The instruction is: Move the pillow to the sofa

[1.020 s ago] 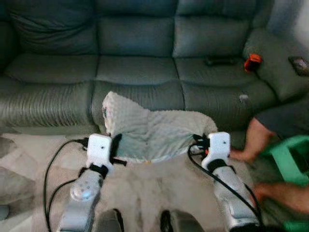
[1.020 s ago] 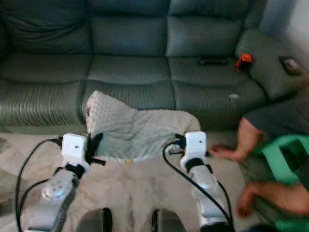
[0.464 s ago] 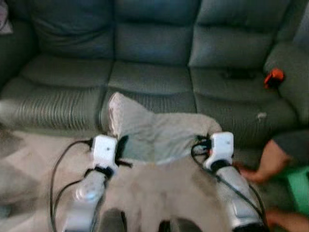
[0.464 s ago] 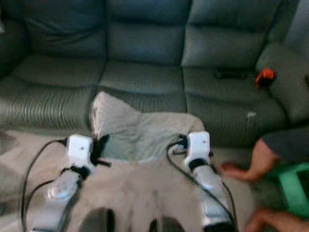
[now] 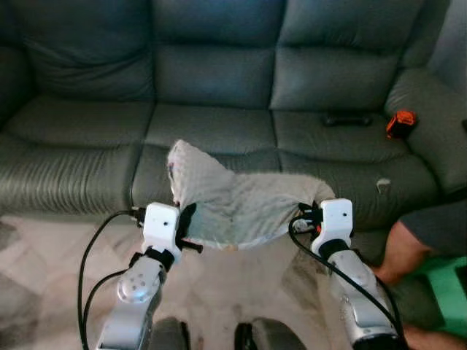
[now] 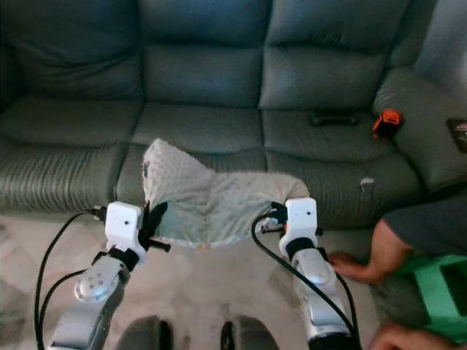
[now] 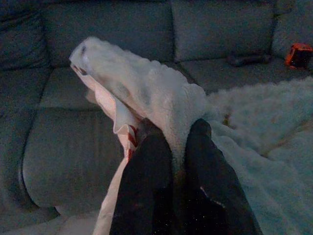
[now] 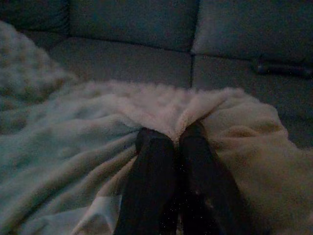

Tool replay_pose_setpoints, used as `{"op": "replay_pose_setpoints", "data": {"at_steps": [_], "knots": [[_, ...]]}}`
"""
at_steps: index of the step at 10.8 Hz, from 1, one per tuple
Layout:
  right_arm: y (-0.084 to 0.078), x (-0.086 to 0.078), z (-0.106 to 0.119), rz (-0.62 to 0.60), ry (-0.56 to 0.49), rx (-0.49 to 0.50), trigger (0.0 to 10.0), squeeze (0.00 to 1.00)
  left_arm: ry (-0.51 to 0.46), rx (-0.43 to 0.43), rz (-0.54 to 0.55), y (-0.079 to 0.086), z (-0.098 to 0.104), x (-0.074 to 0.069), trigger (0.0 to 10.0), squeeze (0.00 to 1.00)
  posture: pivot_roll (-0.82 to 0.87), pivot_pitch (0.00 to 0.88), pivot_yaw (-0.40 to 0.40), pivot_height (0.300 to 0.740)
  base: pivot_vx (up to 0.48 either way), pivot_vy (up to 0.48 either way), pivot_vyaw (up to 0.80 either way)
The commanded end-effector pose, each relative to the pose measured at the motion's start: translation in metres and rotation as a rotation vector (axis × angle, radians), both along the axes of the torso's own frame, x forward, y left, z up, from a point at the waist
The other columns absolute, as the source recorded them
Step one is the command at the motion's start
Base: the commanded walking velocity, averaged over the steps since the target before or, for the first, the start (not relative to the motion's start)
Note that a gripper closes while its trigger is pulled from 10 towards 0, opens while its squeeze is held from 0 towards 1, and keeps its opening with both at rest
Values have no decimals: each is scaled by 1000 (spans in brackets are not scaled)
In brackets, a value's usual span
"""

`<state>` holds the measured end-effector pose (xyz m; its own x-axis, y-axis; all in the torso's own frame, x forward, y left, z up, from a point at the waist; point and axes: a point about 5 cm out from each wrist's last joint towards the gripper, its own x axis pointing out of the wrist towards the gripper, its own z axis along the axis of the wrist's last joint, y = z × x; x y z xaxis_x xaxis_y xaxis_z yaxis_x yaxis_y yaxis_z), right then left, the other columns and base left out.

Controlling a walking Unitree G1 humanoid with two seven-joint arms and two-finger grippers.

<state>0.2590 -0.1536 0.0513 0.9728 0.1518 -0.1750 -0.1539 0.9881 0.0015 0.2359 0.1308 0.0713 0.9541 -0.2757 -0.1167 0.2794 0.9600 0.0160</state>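
Two grippers have the pillow slung between them, off the floor, just before the sofa front. My left gripper is pinched tight on one edge, my right gripper on the other. From the head I see a black remote, an orange object, and a person's leg.

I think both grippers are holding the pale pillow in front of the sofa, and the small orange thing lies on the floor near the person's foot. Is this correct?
Not quite. The small orange thing lies on the sofa, on its right end by the armrest, not on the floor; the left eye view shows it. The rest holds: the left gripper and the right gripper both pinch the pale pillow in front of the sofa.
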Motion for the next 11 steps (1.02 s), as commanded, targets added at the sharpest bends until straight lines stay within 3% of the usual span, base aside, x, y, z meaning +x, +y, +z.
{"op": "replay_pose_setpoints", "data": {"at_steps": [1, 11], "knots": [[7, 0, 4, 24, -21, 3, 10000, 0, -19, -3, -5, 0, 4, 1, 10000, 0, -39, 153, -77, 740, 311, 0, 0], [11, 0, 4, 43, -15, 8, 10000, 0, -26, 1, 9, 3, 6, 4, 10000, 0, -45, 172, -69, 740, 382, 0, 0]]}}
